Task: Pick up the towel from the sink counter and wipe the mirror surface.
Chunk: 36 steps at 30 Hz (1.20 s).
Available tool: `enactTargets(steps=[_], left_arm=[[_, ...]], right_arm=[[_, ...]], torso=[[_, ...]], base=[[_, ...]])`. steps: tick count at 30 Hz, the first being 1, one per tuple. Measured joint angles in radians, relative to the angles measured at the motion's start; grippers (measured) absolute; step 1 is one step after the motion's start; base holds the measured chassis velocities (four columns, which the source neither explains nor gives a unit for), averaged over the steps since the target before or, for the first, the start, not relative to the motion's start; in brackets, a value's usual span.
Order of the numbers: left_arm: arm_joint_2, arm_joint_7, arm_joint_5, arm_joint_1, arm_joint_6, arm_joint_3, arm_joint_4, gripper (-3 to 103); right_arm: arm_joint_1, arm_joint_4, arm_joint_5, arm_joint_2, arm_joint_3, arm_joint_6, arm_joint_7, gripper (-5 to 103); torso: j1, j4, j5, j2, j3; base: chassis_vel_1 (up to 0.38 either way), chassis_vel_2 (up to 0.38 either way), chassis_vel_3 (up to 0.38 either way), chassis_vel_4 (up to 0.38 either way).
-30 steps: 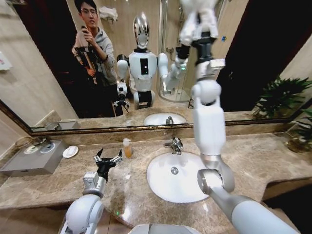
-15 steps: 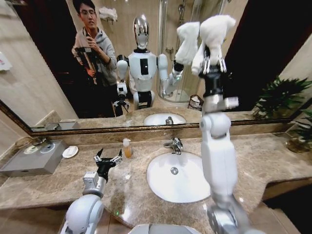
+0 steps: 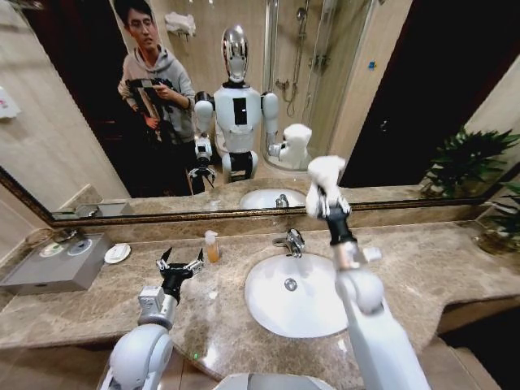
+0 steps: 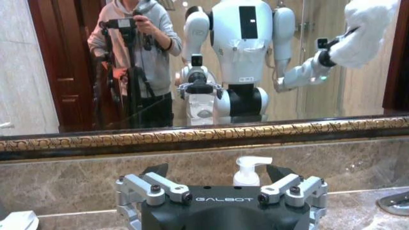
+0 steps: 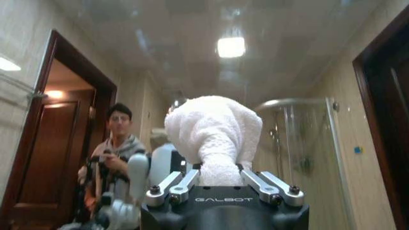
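Going from the left along the tabletop [image 3: 455, 268], counted off: one grey box [image 3: 50, 264] at the far left end, one small round white dish [image 3: 117, 253] beside it, one soap bottle [image 3: 212, 246] between the dish and the tap, one chrome tap [image 3: 290, 240] behind one white oval basin [image 3: 294, 296], and one potted plant [image 3: 497, 223] at the far right end. There is one towel and there are two tools.

The left tool [image 3: 180, 262] hangs well above the tabletop, left of the basin and in front of the soap bottle, its fingers spread wide with nothing between them; the left wrist view shows the same spread fingers [image 4: 156, 188] on either side of the bottle's pump, facing the mirror's frame.

The right tool [image 3: 327, 205] is raised above the tabletop, right of the tap and level with the lower edge of the mirror [image 3: 406, 97]. It pinches the white towel [image 3: 323, 176], which bulges out past the fingertips as one thick wad. In the right wrist view the towel [image 5: 215, 135] stands straight out of the closed fingers, its long axis in line with the tool and its rounded end pointing toward the mirror. Whether the cloth touches the glass I cannot tell.
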<state>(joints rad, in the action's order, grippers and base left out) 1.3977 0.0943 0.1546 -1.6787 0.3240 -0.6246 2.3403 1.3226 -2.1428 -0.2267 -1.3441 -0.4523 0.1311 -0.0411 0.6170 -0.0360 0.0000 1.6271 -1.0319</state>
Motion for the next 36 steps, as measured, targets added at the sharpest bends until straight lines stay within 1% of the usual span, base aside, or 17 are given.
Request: enactTargets(steps=[3,4,5,6,14,18,21,24,25,26,27,29,30,31,32,33,36], left_arm=[[0.0,0.0,0.0,0.0,0.0,0.0,0.0,100],[0.0,0.0,0.0,0.0,0.0,0.0,0.0,100],[0.0,0.0,0.0,0.0,0.0,0.0,0.0,100],[0.0,0.0,0.0,0.0,0.0,0.0,0.0,100],[0.0,0.0,0.0,0.0,0.0,0.0,0.0,100],[0.0,0.0,0.0,0.0,0.0,0.0,0.0,100],[0.0,0.0,0.0,0.0,0.0,0.0,0.0,100],[0.0,0.0,0.0,0.0,0.0,0.0,0.0,100],[0.0,0.0,0.0,0.0,0.0,0.0,0.0,100],[0.0,0.0,0.0,0.0,0.0,0.0,0.0,100],[0.0,0.0,0.0,0.0,0.0,0.0,0.0,100],[0.0,0.0,0.0,0.0,0.0,0.0,0.0,100],[0.0,0.0,0.0,0.0,0.0,0.0,0.0,100],[0.0,0.0,0.0,0.0,0.0,0.0,0.0,100],[0.0,0.0,0.0,0.0,0.0,0.0,0.0,100],[0.0,0.0,0.0,0.0,0.0,0.0,0.0,100],[0.0,0.0,0.0,0.0,0.0,0.0,0.0,100]], right_arm=[[0.046,-0.019,0.009,-0.002,-0.001,-0.003,0.001,19],[0.091,-0.031,0.015,0.002,0.0,-0.008,0.001,19],[0.116,-0.035,0.017,0.004,0.001,-0.01,0.001,19],[0.155,-0.041,0.017,0.008,0.006,-0.015,0.006,19],[0.179,-0.049,0.012,-0.001,0.022,-0.015,-0.002,19],[0.222,-0.026,0.004,0.024,0.03,-0.01,-0.024,19],[0.259,0.011,-0.031,0.045,0.047,-0.018,-0.027,19],[0.317,0.042,-0.12,0.096,0.093,-0.086,0.003,19],[0.327,0.05,-0.147,0.122,0.103,-0.136,0.022,19],[0.327,0.05,-0.147,0.122,0.103,-0.136,0.022,19],[0.327,0.06,-0.183,0.155,0.115,-0.195,0.049,19],[0.296,0.08,-0.289,0.224,0.144,-0.321,0.123,19],[0.296,0.08,-0.289,0.224,0.144,-0.321,0.123,19],[0.253,0.099,-0.358,0.27,0.165,-0.388,0.163,19],[0.222,0.116,-0.389,0.298,0.179,-0.418,0.183,19],[0.222,0.116,-0.389,0.298,0.179,-0.418,0.183,19],[0.105,0.176,-0.476,0.365,0.238,-0.507,0.243,19]], torso=[[0.0,-0.0006,0.0002,0.0,0.0],[0.0,0.0002,0.0001,0.0,0.0],[0.0,-0.0004,0.0002,0.0,0.0],[0.0,-0.0001,0.0002,0.0,0.0],[0.0,-0.0005,0.0001,0.0,0.0],[0.0,-0.0002,0.0001,0.0,0.0],[0.0,-0.0001,0.0,0.0,0.0],[0.0,0.0001,0.0002,0.0,0.0],[0.0,0.0,0.0002,0.0,0.0],[0.0,0.0,0.0002,0.0,0.0],[0.0,0.0001,0.0001,0.0,0.0],[0.0,0.0001,0.0001,0.0,0.0],[0.0,0.0001,0.0001,0.0,0.0],[0.0,-0.0001,0.0005,0.0,0.0],[0.0,-0.0005,0.0001,0.0,0.0],[0.0,-0.0005,0.0001,0.0,0.0],[0.0,-0.0004,0.0003,0.0,0.0]], base=[[0.0,0.0,0.0,0.0],[0.0,0.0,0.0,0.0],[0.0,0.0,0.0,0.0],[0.0,0.0,0.0,0.0],[0.0,0.0,0.0,0.0],[0.0,0.0,0.0,0.0],[0.0,0.0,0.0,0.0],[0.0,0.0,0.0,0.0],[0.0,0.0,0.0,0.0],[0.0,0.0,0.0,0.0],[0.0,0.0,0.0,0.0],[0.0,0.0,0.0,0.0],[0.0,0.0,0.0,0.0],[0.0,0.0,0.0,0.0],[0.0,0.0,0.0,0.0],[0.0,0.0,0.0,0.0],[0.0,0.0,0.0,0.0]])
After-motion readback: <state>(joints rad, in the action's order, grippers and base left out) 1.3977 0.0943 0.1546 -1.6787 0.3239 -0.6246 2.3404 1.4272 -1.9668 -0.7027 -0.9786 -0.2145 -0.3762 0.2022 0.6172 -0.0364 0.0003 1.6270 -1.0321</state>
